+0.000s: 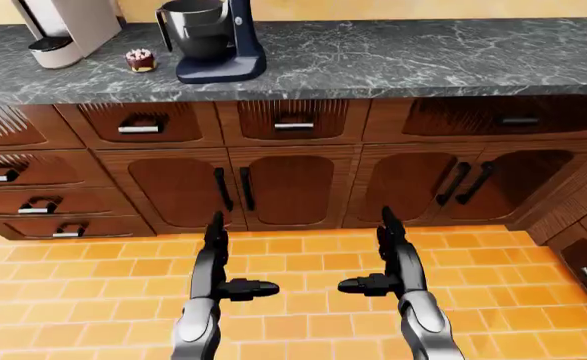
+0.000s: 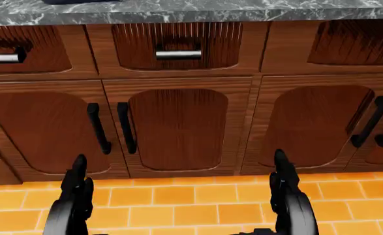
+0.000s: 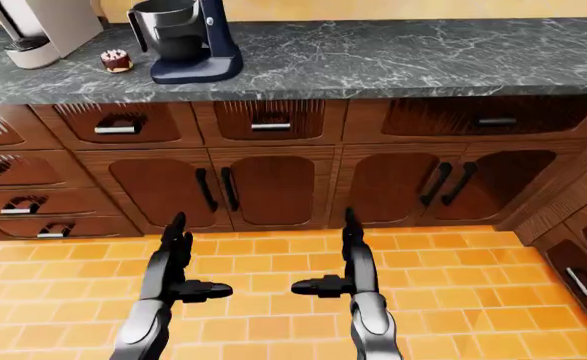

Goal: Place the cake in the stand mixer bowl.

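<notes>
In the left-eye view, the cake (image 1: 140,59) sits upper left on the desk (image 1: 393,56), just left of the mixer (image 1: 213,39); the left hand (image 1: 223,264) and right hand (image 1: 385,262) hang low, fingers spread, empty. The head view shows cabinet doors (image 2: 178,128) above the floor (image 2: 178,200). The right-eye view repeats this.

No writing, label, brand, number or sign can be read in any of the three views. The stand mixer (image 1: 218,41) on the bench (image 1: 393,56) shows a plain dark blue body and an unmarked grey bowl. The cake (image 1: 140,59) just left of the mixer carries no lettering. The pale machine (image 1: 61,28) further left of the mixer is blank on every face that shows. The wooden drawer fronts (image 1: 293,122) and cabinet doors (image 1: 291,187) below the mixer bear only silver and black handles, without marks.
</notes>
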